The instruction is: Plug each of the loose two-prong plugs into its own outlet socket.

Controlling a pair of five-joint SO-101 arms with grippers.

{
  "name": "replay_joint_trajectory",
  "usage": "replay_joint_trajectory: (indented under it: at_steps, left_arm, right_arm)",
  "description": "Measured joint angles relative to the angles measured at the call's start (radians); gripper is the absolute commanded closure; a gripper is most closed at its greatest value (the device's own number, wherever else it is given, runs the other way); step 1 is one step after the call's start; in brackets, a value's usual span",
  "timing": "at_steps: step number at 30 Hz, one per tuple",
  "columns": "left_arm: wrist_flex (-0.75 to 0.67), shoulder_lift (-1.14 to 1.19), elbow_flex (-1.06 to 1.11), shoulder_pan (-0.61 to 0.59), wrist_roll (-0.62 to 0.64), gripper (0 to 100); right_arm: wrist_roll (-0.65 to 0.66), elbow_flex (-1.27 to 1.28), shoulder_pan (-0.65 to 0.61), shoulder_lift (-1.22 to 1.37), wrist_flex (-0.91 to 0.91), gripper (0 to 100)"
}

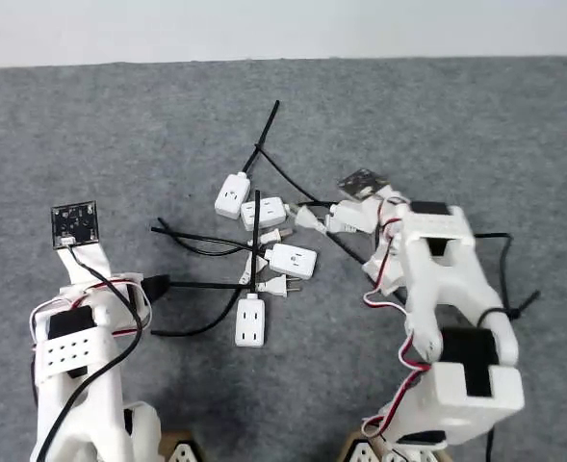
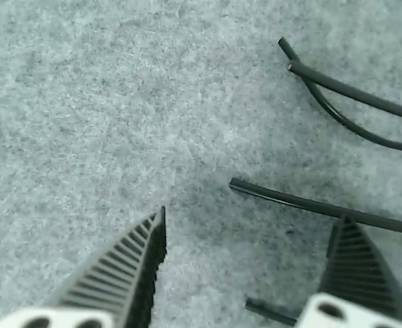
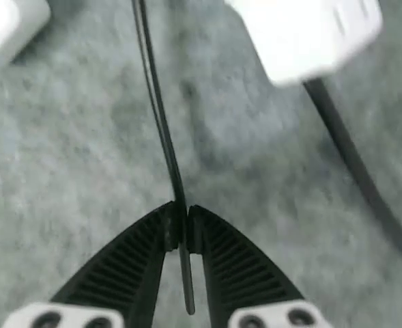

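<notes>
Plug nearest the action: small white two-prong plug [image 1: 307, 219], mid-desk, just beside the right gripper [image 3: 180, 208]. Its prong end appears to face the white rectangular outlet socket [image 1: 264, 212] next to it, near but not seated. We judge plug axis and socket roughly in line, but the coming move is likely the right arm drawing back to the right, away from the plugs. Right arm is clearly the nearer one.

Right gripper is clenched on a thin black cord [image 3: 165, 133]. The cord runs straight out along the gripper's own axis, passing a white plastic block [image 3: 310, 34], probably a socket. We can't tell which plug that cord feeds.

Second white two-prong plug [image 1: 276, 286] lies loose between the square white socket [image 1: 293, 260] and the long white socket [image 1: 250, 320]. Fourth white socket [image 1: 232, 195] sits closest to the far edge.

Left gripper [image 2: 252, 215] is spread wide, holding nothing, over the grey felt desk [image 1: 476, 125] toward the near-left corner. Black cord ends [image 2: 303, 201] lie just ahead of it, and it is well apart from the plugs.

No brand, label or writing legible anywhere.
</notes>
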Motion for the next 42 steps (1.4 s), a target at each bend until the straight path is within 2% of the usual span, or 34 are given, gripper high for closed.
replay_joint_trajectory:
  at_steps: [6, 13, 19, 26, 36, 39, 42]
  left_arm:
    - [-0.003, 0.0, 0.0, 0.0, 0.0, 64]
    - [-0.003, 0.0, 0.0, 0.0, 0.0, 64]
    - [-0.006, 0.0, 0.0, 0.0, 0.0, 64]
    - [-0.006, 0.0, 0.0, 0.0, 0.0, 64]
    - [-0.006, 0.0, 0.0, 0.0, 0.0, 64]
    - [-0.006, 0.0, 0.0, 0.0, 0.0, 64]
    - [-0.006, 0.0, 0.0, 0.0, 0.0, 64]
  right_arm:
    - [-0.009, -0.129, 0.023, -0.133, 0.269, 99.1]
    - [-0.018, -0.45, 0.023, -0.235, 0.641, 99.1]
    - [-0.049, -0.571, 0.052, -0.232, 0.652, 99.1]
    - [-0.051, -0.631, 0.081, -0.058, 0.652, 99.1]
    - [-0.051, -1.12, 0.216, 0.354, 0.654, 98.7]
    - [-0.068, -1.25, 0.244, 0.477, 0.654, 92.4]
    - [-0.138, -1.341, 0.259, 0.575, 0.654, 84.0]
